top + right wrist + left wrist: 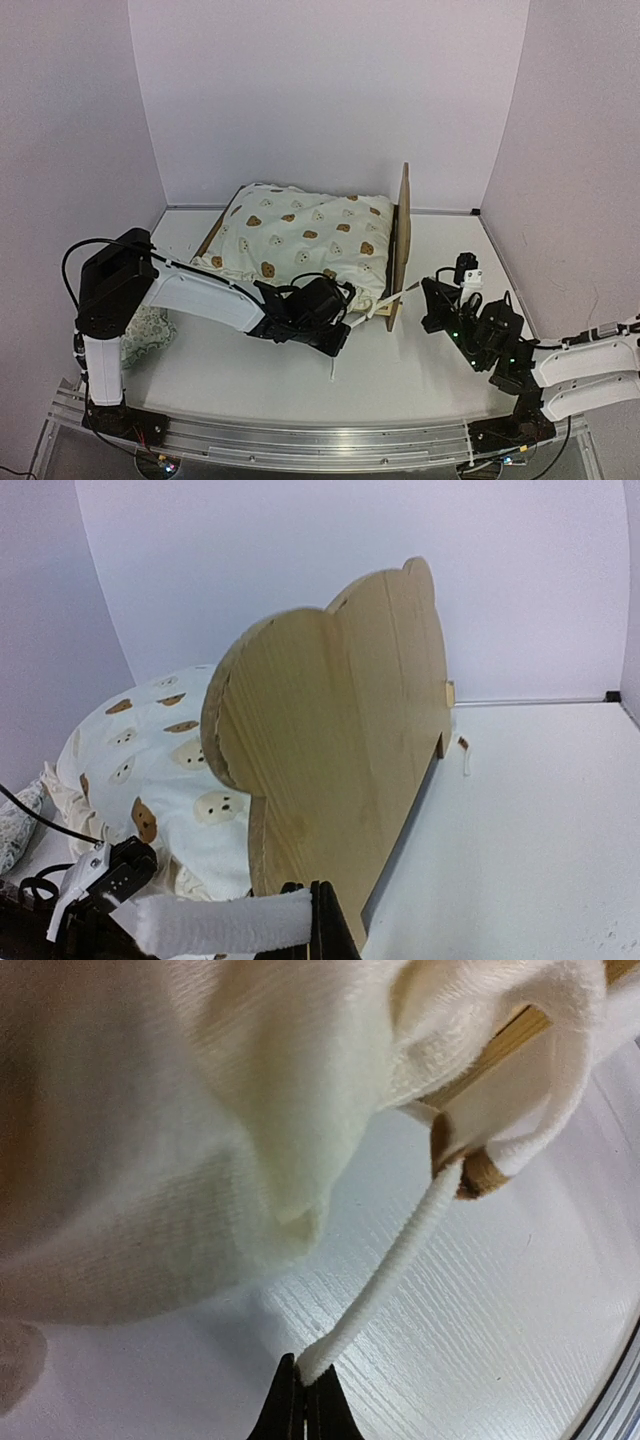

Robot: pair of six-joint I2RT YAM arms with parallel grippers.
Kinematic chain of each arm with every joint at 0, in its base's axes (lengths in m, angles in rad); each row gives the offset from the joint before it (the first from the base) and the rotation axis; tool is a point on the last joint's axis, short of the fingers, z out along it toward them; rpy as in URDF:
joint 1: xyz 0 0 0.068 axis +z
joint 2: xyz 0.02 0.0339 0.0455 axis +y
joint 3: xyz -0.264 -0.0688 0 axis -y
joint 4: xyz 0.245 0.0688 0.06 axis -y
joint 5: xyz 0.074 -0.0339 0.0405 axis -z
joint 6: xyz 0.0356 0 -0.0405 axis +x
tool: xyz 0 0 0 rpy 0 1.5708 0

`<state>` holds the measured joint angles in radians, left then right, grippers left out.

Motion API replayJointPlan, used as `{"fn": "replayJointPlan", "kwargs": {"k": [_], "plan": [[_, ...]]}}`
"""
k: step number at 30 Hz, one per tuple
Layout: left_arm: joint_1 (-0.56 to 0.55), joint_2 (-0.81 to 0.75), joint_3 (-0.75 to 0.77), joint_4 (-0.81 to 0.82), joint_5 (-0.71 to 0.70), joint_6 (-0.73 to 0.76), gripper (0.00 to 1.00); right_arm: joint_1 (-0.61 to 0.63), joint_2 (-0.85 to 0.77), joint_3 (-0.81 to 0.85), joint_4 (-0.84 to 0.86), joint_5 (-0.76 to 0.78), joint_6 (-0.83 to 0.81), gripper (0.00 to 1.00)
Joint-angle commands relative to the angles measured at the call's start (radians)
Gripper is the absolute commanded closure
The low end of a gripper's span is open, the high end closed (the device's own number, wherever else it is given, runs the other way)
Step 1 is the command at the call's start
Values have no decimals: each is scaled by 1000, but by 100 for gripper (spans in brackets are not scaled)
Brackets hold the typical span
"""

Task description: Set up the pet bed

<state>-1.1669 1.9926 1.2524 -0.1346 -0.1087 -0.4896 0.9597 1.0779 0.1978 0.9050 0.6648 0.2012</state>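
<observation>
The pet bed [404, 240], pale plywood with a bear-eared headboard, stands mid-table [450, 370]. A plush bear-print cover [300, 235] hides its base from us. Our left gripper [305, 1390] pinches a ribbed cream tie [390, 1270]; our right gripper [318, 910] clamps a fuzzy strap [220, 925].

A puffy cream bear-print cover [305, 238] is lying in the wooden bed frame. A tie [385, 1275] is stretching taut from its corner, and a second tie [215, 922] is running taut to the right. A floral pillow [150, 332] is sitting near the left edge.
</observation>
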Motion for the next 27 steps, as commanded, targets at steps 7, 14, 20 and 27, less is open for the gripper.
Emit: {"fn": "replayJointPlan", "kwargs": {"k": [7, 14, 20, 27], "plan": [[14, -46, -104, -48, -39, -42, 100, 1, -156, 100, -101, 266, -263, 100], [14, -87, -213, -112, -72, -111, 100, -21, -203, 117, -103, 379, -317, 100], [14, -95, -237, -129, -57, -148, 100, -27, -180, 161, -104, 414, -379, 100], [12, -97, -216, -151, -41, -152, 97, -32, -238, 228, -366, 331, -316, 100]]}}
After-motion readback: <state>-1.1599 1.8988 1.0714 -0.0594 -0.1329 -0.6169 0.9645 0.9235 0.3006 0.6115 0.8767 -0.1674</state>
